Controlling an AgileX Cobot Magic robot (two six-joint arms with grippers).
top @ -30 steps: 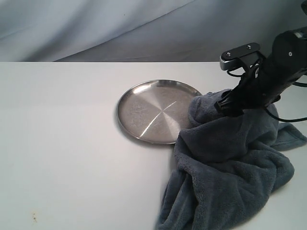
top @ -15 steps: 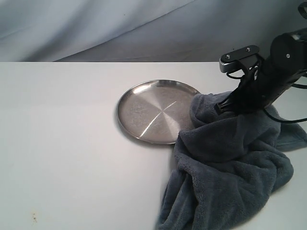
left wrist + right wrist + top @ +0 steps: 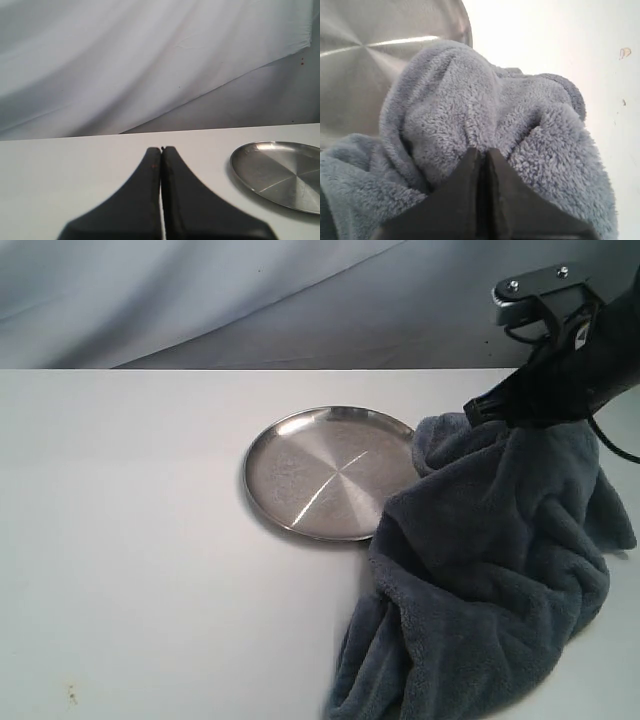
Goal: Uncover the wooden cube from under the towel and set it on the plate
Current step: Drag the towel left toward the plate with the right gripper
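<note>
Lifted higher than a moment ago and pulled away from the plate (image 3: 300, 465), with the right fingers (image 3: 465, 190) pinched tight on a fold of the towel (image 3: 480, 570). No sight yet of the wooden cube, presumably somewhere under the heap on the table (image 3: 130, 540). Keep raising and carry the cloth sideways, clear of the plate, slowly enough not to drag the block along. Left fingers (image 3: 147, 180) pressed together, holding nothing.
</note>
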